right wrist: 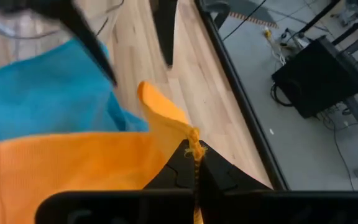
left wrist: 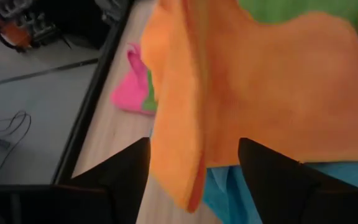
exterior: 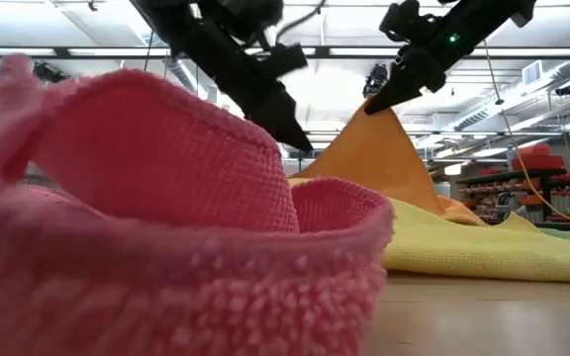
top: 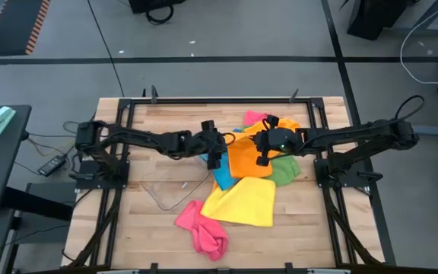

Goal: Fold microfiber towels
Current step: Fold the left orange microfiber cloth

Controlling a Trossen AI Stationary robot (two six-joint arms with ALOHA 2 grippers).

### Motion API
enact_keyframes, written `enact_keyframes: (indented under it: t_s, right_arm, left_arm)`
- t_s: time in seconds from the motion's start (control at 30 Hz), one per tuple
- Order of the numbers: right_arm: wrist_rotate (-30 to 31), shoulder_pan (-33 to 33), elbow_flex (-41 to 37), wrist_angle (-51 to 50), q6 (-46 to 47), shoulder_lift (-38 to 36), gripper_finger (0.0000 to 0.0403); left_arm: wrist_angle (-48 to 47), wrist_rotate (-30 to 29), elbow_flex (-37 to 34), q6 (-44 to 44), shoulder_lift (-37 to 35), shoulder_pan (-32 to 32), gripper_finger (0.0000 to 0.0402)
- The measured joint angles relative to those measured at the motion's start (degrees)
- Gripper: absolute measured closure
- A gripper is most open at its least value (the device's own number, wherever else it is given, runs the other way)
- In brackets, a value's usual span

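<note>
Six towels on the table [top: 143,228]: two pink [top: 202,227], one orange [top: 251,158], yellow [top: 243,202], blue [top: 223,176], green [top: 284,170]; one thin cord; two arms.

orange towel [top: 251,160] is pulled up into a peak by one corner. Around it: blue towel [top: 220,176] underneath, green [top: 284,170] beside, yellow [top: 243,202] spread flat, pink [top: 202,228] crumpled nearest the front.

Black jointed arms [top: 150,139]; green indicator light [top: 280,140]
</note>
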Motion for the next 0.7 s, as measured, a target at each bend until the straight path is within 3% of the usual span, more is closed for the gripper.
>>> enact_keyframes:
  t_s: [0.23, 0.7]
  right_arm:
    - [0.6, 0.1, 0.0, 0.1, 2.2, -1.2, 0.0397]
    - [1.4, 0.9, 0.0, -1.4, 5.6, -4.8, 0.0396]
  left_arm:
    - [-2.9, -2.1, 3.1, 1.0, 3.6, 0.1, 0.0134]
    - [-4.8, -4.2, 3.8, 0.6, 3.9, 0.8, 0.0176]
